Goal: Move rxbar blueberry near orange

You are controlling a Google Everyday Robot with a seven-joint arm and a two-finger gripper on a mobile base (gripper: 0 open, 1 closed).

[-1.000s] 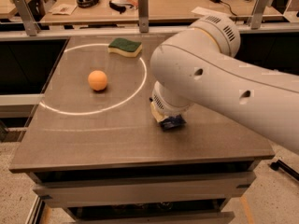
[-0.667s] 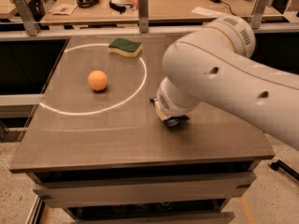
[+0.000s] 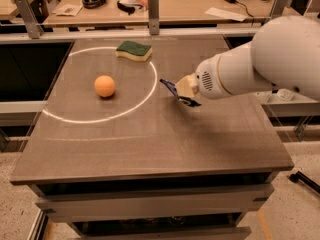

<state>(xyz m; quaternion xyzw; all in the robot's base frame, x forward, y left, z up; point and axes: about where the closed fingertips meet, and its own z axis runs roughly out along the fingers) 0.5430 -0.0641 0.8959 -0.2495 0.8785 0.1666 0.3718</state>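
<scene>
Navy foil is up off the desk (image 3: 150, 149)! The rxbar blueberry (image 3: 170, 88) is pinched in my fingers (image 3: 185, 89), which are closed across its middle, and it sits tilted with a crimped end poking out either side. A second ago I was pressed low over it on the desk. Now my arm (image 3: 250, 69) has risen and the rxbar blueberry hangs by the right edge of the white ring (image 3: 100, 120), so the grasp held. The orange (image 3: 104, 86) hasn't budged, well off to the left inside that ring, with the green-topped sponge (image 3: 133, 50) behind it. Next, I reckon, comes a release close to here, just outside the ring's right edge.
</scene>
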